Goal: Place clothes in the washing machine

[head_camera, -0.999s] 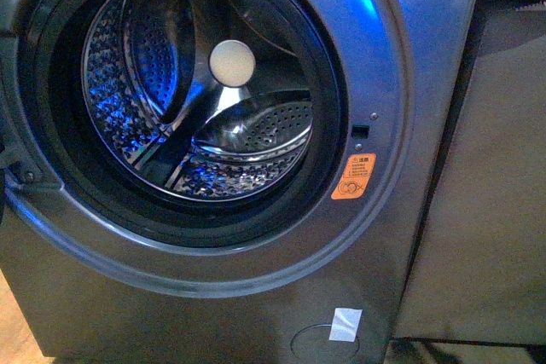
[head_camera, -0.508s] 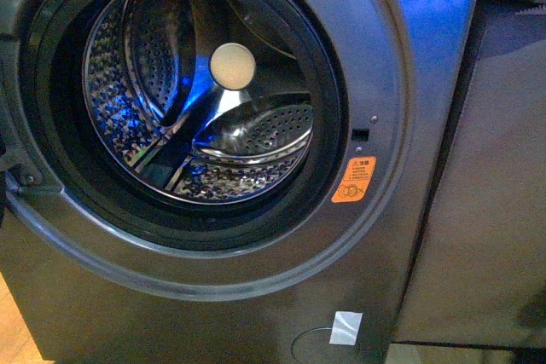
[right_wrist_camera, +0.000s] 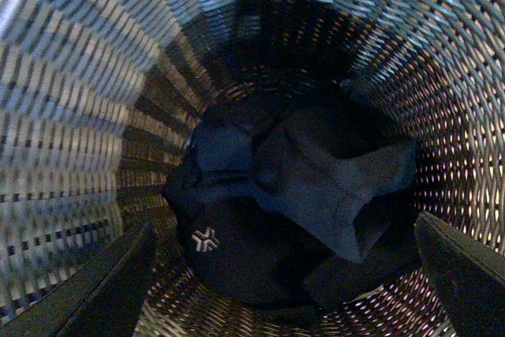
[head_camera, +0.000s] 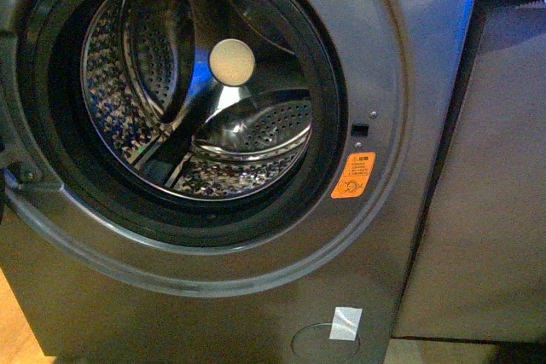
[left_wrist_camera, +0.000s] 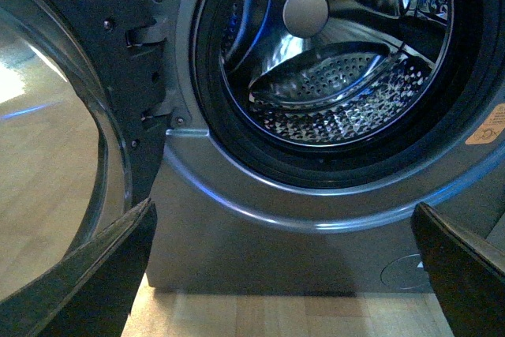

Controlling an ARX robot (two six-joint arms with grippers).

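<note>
Woven basket fills the right wrist view, and at its bottom lie the clothes: one dark navy bundle, crumpled into soft, thick folds, with a small white emblem on one of them. The right hand points into the basket with its fingers spread wide and gripping nothing; the garment sits straight ahead between them, apart from both. Over to the left hand, it's wide open too, holding nothing, facing the washing machine. The door stands swung open off to one side of that hand, and the perforated drum ahead shows bare steel and its ribs. An orange sticker sits just beside the porthole
</note>
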